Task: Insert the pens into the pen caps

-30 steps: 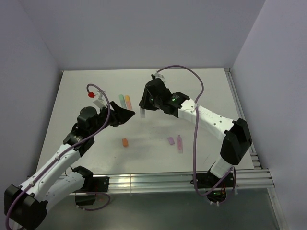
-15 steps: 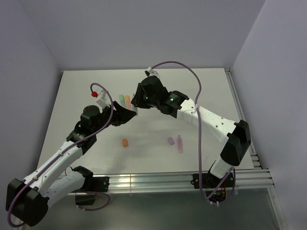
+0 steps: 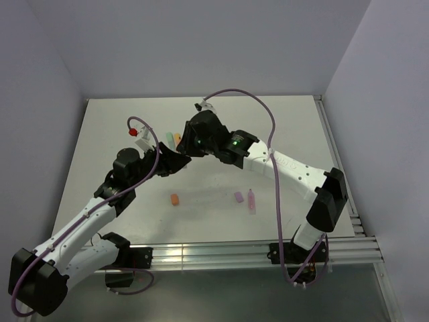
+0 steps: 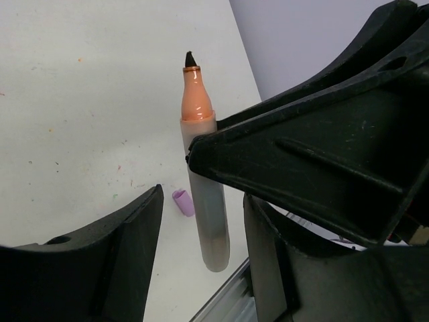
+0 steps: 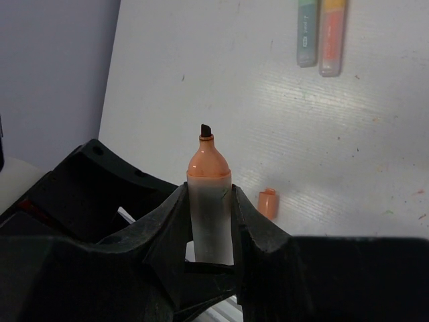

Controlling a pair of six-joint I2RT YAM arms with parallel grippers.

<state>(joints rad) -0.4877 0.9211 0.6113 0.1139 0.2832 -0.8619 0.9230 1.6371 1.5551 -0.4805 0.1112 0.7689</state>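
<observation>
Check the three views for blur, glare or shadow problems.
Top external: soft even light, faint shadows, the purple cap tiny. Left wrist: orange pen sharp, left fingers dark, little detail. Right wrist: streaky glare on the table, pen tip crisp.

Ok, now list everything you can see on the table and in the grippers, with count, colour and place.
orange pen: 1, pale barrel with orange end, dark tip bare, held above the table
green pen: 1, green, far part of the table
second orange pen: 1, orange, lying right beside the green pen
pink-purple pen: 1, pink-purple, near part, right of centre
purple cap: 1, purple, just left of the pink-purple pen
orange cap: 1, orange, near part, left of centre, alone
table: 1, white
left gripper: 1, black, open, fingers either side of the held barrel
right gripper: 1, black, shut on the orange pen
</observation>
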